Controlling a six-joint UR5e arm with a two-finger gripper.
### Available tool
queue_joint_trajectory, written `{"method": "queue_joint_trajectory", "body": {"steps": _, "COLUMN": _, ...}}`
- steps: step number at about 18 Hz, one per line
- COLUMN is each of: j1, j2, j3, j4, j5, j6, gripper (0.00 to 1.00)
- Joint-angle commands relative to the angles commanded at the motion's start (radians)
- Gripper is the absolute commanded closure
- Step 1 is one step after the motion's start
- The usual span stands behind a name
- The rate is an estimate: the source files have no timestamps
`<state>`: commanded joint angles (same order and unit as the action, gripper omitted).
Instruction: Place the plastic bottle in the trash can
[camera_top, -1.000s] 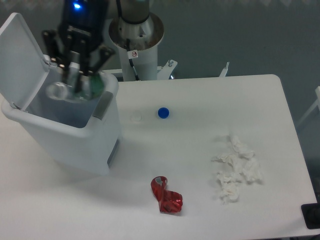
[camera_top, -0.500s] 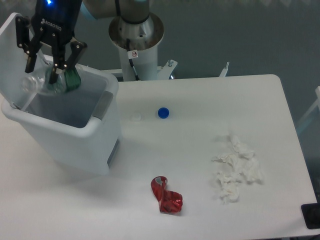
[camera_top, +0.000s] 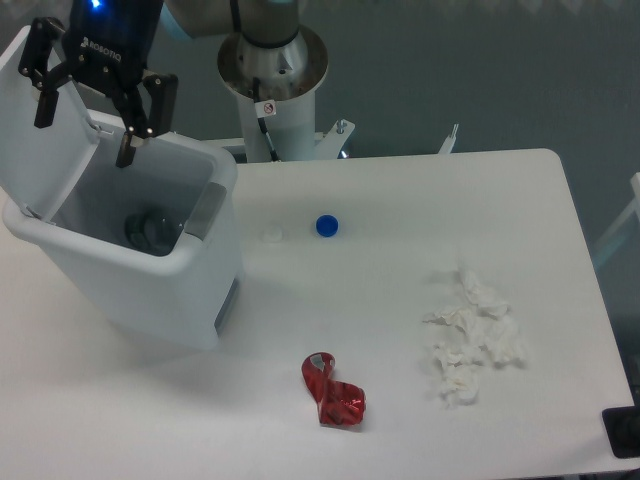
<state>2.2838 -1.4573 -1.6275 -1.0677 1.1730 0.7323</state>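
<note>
The white trash can (camera_top: 190, 300) stands at the table's left with its flip lid (camera_top: 30, 130) raised. The plastic bottle (camera_top: 150, 231) lies inside the can, seen as a dark green and clear shape near the bottom. My gripper (camera_top: 85, 125) hangs above the can's opening, beside the raised lid. It is open and holds nothing, with its fingers (camera_top: 130, 150) spread wide.
A blue bottle cap (camera_top: 326, 226) and a small clear ring (camera_top: 271, 235) lie right of the can. A crumpled red foil wrapper (camera_top: 333, 392) sits near the front. White tissue wads (camera_top: 474, 338) lie at the right. The robot base (camera_top: 272, 70) stands behind the table.
The gripper opened and let go of the bottle, which dropped into the can. Before that the gripper carried it left over the opening.
</note>
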Motion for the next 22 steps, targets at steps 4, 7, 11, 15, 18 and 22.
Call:
{"method": "queue_joint_trajectory", "body": {"steps": 4, "j1": 0.169, "j2": -0.058, "j3": -0.005, "j4": -0.011, "j5": 0.071, "j6": 0.295, "gripper": 0.0}}
{"method": "queue_joint_trajectory", "body": {"steps": 7, "j1": 0.302, "j2": -0.087, "j3": -0.031, "j4": -0.014, "j5": 0.085, "j6": 0.428, "gripper": 0.0}}
{"method": "queue_joint_trajectory", "body": {"steps": 11, "j1": 0.391, "j2": -0.169, "j3": -0.011, "j4": -0.079, "j5": 0.189, "j6": 0.571, "gripper": 0.0}}
{"method": "queue_joint_trajectory", "body": {"steps": 15, "j1": 0.416, "j2": -0.29, "j3": 0.008, "j4": -0.101, "j5": 0.318, "j6": 0.667, "gripper": 0.0}}
{"method": "queue_joint_trajectory", "body": {"steps": 18, "j1": 0.433, "j2": -0.372, "j3": 0.05, "j4": -0.104, "j5": 0.321, "j6": 0.674, "gripper": 0.0}}
{"method": "queue_joint_trajectory", "body": {"steps": 22, "j1": 0.444, "j2": -0.465, "j3": 0.098, "j4": -0.098, "j5": 0.32, "j6": 0.691, "gripper": 0.0}}
